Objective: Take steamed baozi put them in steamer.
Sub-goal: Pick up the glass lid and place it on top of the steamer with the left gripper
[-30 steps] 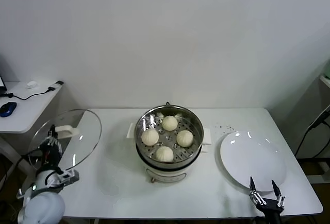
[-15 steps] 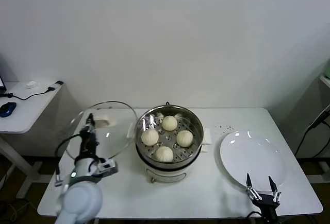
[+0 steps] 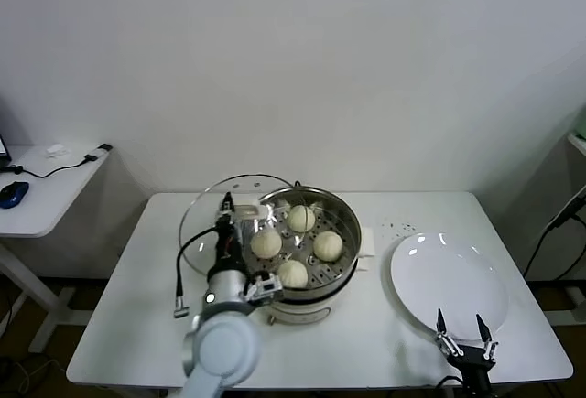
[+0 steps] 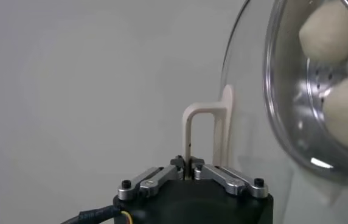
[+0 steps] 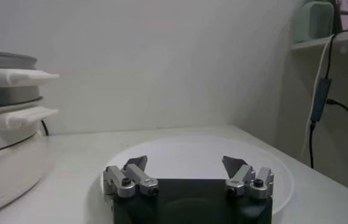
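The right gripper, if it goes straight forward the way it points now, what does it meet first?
Probably the white plate: the open right gripper points across it, low above its rim.

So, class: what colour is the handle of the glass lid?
White, on the lid handle, gripped by the left gripper; the left wrist view shows it best.

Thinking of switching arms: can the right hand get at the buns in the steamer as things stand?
Probably yes. The right hand is open and empty at the plate's near edge, and nothing stands between it and the steamer. The glass lid, held by the left hand, covers only the buns' far side.
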### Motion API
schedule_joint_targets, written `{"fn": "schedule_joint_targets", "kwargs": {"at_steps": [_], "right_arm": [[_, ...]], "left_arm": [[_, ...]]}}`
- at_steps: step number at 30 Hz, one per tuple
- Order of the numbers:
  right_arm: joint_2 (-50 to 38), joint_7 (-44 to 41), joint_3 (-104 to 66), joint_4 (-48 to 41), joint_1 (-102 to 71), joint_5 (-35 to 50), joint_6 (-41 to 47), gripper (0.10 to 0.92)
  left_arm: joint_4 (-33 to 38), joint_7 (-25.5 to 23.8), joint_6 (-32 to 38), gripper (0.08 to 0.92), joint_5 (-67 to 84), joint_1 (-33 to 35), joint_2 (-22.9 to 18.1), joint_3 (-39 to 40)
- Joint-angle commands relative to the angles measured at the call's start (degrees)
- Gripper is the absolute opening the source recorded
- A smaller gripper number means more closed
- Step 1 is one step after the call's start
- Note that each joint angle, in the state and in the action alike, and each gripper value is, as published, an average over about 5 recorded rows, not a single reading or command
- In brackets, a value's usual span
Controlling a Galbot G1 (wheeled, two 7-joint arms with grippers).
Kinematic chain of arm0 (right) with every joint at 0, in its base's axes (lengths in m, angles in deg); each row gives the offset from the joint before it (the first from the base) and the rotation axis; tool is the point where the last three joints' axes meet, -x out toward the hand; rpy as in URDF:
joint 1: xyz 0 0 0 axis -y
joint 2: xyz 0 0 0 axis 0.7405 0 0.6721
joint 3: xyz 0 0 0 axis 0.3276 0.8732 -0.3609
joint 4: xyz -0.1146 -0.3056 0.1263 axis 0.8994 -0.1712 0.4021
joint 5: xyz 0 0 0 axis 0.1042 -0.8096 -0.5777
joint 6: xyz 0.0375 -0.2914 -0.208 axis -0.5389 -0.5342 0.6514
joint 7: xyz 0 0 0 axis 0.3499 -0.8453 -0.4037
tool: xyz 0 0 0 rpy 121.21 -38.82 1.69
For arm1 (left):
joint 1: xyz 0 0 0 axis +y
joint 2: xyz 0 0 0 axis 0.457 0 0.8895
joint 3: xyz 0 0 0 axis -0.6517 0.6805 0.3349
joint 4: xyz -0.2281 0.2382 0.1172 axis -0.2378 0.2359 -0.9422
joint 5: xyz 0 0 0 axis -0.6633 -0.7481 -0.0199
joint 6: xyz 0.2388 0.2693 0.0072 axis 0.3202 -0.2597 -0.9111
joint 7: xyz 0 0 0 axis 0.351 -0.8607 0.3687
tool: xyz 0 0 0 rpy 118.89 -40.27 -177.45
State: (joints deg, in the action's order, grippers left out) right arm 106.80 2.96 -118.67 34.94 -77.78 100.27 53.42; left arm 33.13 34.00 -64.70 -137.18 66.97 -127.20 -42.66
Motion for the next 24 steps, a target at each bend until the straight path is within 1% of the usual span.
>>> {"fn": "schedule_joint_targets", "kwargs": {"at_steps": [1,4,7,13,24], "right_arm": [[0.07,0.17,0.01,-0.52,0.16,-0.40,-0.15,0.823],[0.13,0.18,0.02,-0.76,0.12,-0.37,-0.36,0.823],[0.16,0.25,-0.04,-1.07,0.07,-0.34,-0.64,0.823],[0.12,0.37,-0.34,-1.23,-0.23,-0.30,-1.14,0.823],[0.52,0.49,-0.17,-1.16,-0.87,-0.74,-1.27,0.823]], "left_arm": [[-6.61,-2.43,-1.54,0.143,-6.46,-4.08,-10.75,5.95],[-8.28,-1.97,-1.35,0.143,-7.39,-4.08,-13.48,6.13],[-9.51,-1.08,-0.90,0.143,-8.69,-3.48,-14.87,6.58],[-11.99,1.24,-0.30,0.143,-9.89,-1.88,-14.91,7.70],[-15.01,3.74,-1.17,0.143,-7.57,-3.34,-14.91,7.03]]}}
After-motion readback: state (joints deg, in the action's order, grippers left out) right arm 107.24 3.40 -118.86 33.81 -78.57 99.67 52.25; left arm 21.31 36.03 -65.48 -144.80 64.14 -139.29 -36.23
